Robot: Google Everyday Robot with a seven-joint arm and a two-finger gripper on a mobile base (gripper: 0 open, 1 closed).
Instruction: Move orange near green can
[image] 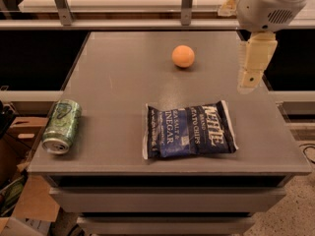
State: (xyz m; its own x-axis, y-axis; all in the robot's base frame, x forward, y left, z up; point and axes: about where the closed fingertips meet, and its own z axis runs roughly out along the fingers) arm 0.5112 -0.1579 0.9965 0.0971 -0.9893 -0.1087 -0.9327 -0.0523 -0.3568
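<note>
The orange point(183, 56) sits on the far middle of the grey table point(118, 82). The green can point(61, 126) lies on its side at the table's front left corner, its silver top facing the front edge. My gripper point(248, 80) hangs from the white arm at the upper right, above the table's right side. It is to the right of the orange, a little nearer the front, and apart from it. It holds nothing that I can see.
A dark blue chip bag point(189, 130) lies flat at the front middle, between the can and the table's right side. A metal rail point(147, 23) runs along the back edge. Cardboard boxes point(22, 200) stand on the floor at the lower left.
</note>
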